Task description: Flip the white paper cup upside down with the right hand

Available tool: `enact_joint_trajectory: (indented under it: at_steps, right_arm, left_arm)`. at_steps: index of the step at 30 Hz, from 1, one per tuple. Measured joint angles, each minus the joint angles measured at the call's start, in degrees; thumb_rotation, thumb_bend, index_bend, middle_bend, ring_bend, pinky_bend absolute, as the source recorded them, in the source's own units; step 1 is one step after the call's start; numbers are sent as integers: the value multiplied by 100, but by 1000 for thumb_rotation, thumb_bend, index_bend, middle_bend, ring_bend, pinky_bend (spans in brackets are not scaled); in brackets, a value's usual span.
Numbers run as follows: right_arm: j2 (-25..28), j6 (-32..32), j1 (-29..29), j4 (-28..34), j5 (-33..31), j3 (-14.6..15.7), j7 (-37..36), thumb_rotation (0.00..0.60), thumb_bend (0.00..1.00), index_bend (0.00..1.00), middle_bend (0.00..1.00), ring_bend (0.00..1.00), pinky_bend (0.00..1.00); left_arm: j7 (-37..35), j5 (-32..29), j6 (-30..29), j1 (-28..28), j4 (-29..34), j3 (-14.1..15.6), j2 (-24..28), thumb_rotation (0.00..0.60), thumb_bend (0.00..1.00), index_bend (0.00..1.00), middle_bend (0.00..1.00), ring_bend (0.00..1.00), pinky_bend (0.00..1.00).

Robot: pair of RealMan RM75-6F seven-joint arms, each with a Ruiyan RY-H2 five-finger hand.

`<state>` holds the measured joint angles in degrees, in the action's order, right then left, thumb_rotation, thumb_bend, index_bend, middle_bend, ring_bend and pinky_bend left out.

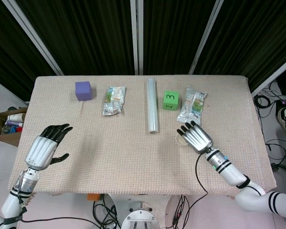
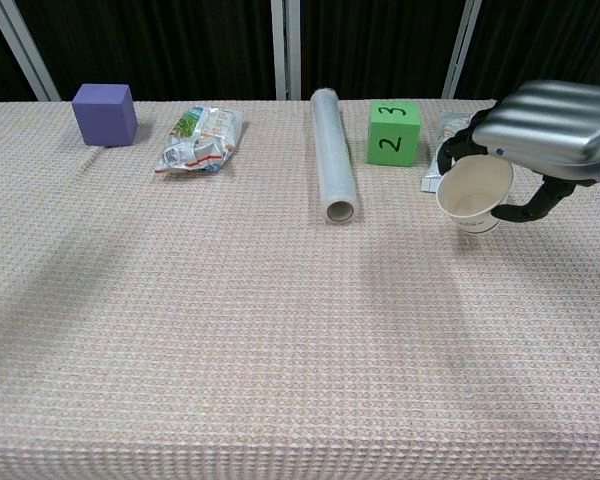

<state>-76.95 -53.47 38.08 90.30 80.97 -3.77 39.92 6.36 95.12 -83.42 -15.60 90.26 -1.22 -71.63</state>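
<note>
My right hand [image 2: 540, 130] grips the white paper cup [image 2: 473, 193] and holds it above the table, tipped so its open mouth faces the chest camera. In the head view the right hand [image 1: 197, 137] covers almost all of the cup [image 1: 178, 139], with only a sliver of rim showing at its left side. My left hand [image 1: 45, 147] hovers over the near left part of the table, fingers spread and holding nothing. It is out of the chest view.
On the far half of the woven cloth table [image 1: 109, 152] lie a purple cube [image 1: 83, 90], a snack packet [image 1: 114, 99], a clear film roll [image 1: 152, 111], a green cube marked 3 [image 1: 170, 100] and a second snack packet [image 1: 192, 104] just behind the cup.
</note>
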Motion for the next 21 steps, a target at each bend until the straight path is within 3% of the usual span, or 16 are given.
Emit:
enact_joint_trajectory:
  at_steps: [1, 5, 8, 14, 21]
  right_arm:
    - [-81, 8, 12, 2, -75, 11, 307, 600, 301, 325, 304, 200, 280]
    - [-546, 71, 51, 12, -402, 62, 1189, 600, 272, 26, 77, 10, 85]
    - [-639, 130, 64, 50, -510, 88, 1140, 600, 235, 0, 2, 0, 14]
    - [-515, 89, -16, 137, -468, 78, -190, 600, 221, 0, 41, 0, 6]
    - [-309, 40, -94, -333, -100, 65, -2424, 600, 220, 55, 157, 25, 119]
  left_arm:
    - [-16, -18, 0, 11, -15, 4, -1, 600, 0, 167, 166, 189, 220]
    - [-93, -83, 20, 28, -94, 7, -15, 600, 0, 167, 166, 189, 219]
    - [-147, -103, 31, 30, -145, 2, -39, 600, 0, 167, 166, 189, 220]
    - [-160, -104, 18, 45, -187, 9, -71, 600, 0, 167, 166, 189, 219]
    - [-102, -140, 59, 36, -119, -2, -81, 600, 0, 167, 166, 189, 219]
